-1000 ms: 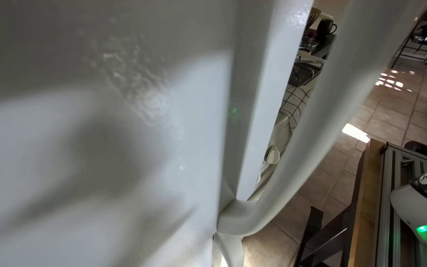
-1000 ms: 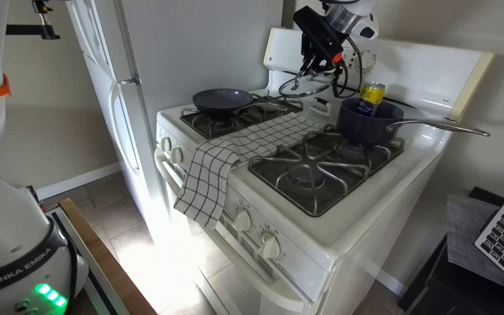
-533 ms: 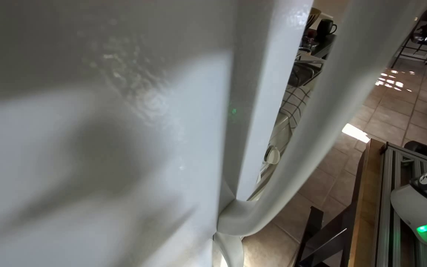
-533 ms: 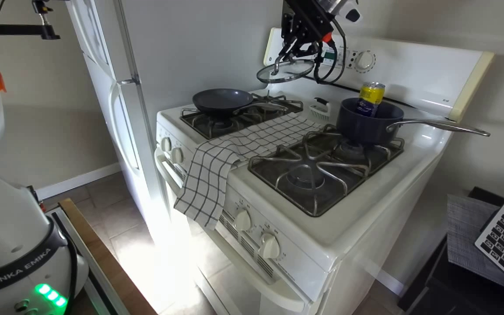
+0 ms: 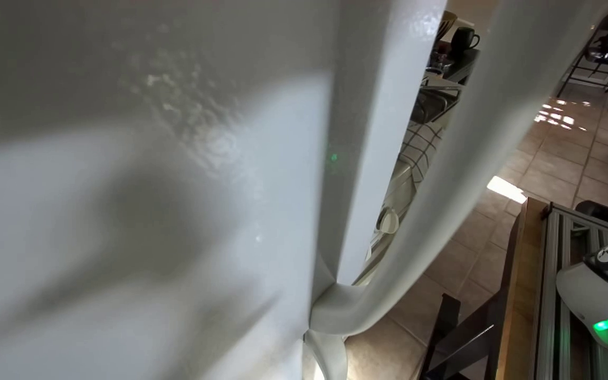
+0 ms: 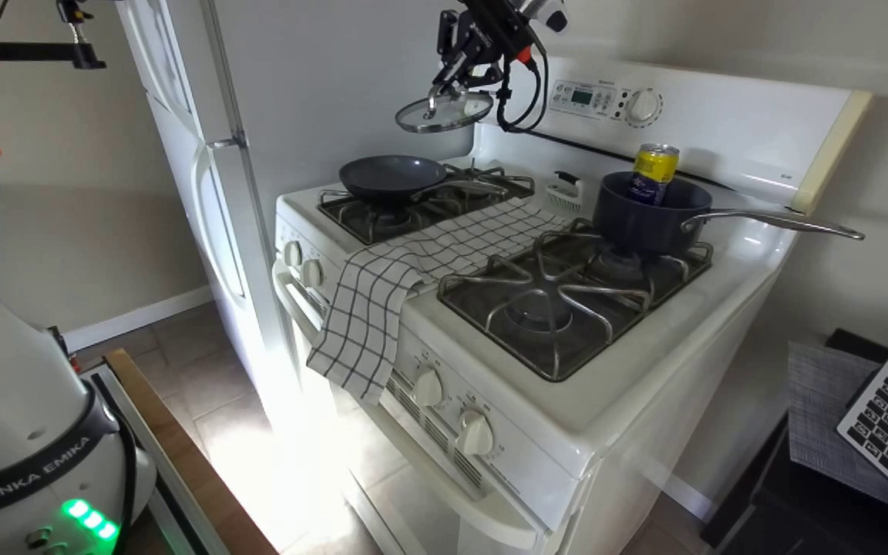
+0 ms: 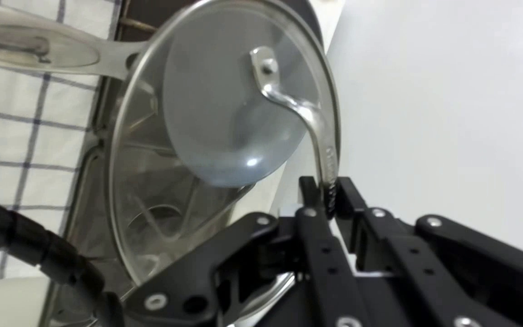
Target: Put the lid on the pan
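The lid (image 6: 444, 114) is clear glass with a metal rim and a bent metal handle (image 7: 313, 120). My gripper (image 6: 448, 83) is shut on the lid's handle, with a finger on each side of it in the wrist view (image 7: 328, 200). The lid hangs in the air, slightly tilted, above and a little right of the dark frying pan (image 6: 390, 179) in an exterior view. The pan sits on the back-left burner area. In the wrist view the lid partly overlaps the pan, which shows through the glass; the pan's handle (image 7: 75, 52) sticks out left.
A dark saucepan (image 6: 644, 223) holding a yellow-topped can (image 6: 654, 173) stands on the right burners. A checked towel (image 6: 428, 254) lies between the burners. A white brush-like item (image 6: 564, 193) lies near the back panel. The fridge (image 6: 359, 85) stands close beside the stove; its door (image 5: 203, 211) fills an exterior view.
The gripper has carried the lid left and slightly up in an exterior view, from near the back panel toward the frying pan. The pan, saucepan and towel have not moved.
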